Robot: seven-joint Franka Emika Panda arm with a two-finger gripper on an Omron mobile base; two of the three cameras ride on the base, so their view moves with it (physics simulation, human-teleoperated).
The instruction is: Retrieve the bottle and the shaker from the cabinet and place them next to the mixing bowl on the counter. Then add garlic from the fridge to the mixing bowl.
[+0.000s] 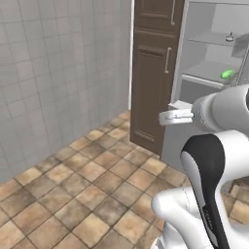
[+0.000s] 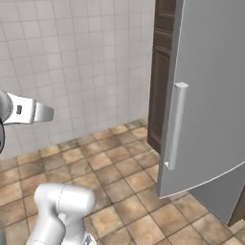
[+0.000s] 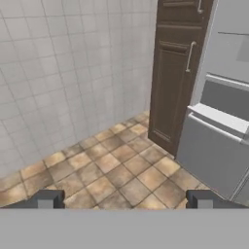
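The fridge (image 1: 204,92) stands open, its interior of pale grey shelves and a white drawer front visible in the left base view. On a middle shelf lies a small bright green item (image 1: 226,74), too blurred to name; a small garlic bulb can be made out on the shelf above. The gripper (image 3: 124,200) points at the floor in front of the fridge, well apart from the shelves, with its two dark square finger tips spread wide and nothing between them. The fridge door (image 2: 210,95) is a smooth flat grey slab swung outward, with a long vertical bar handle (image 2: 174,125). Just beside the fridge stands a tall dark brown wooden cabinet (image 1: 153,73) with recessed panels and thin metal pulls. Beyond it runs a wall of pale square tiles (image 1: 58,73); below lies a floor of mottled brown stone tiles (image 1: 82,189).
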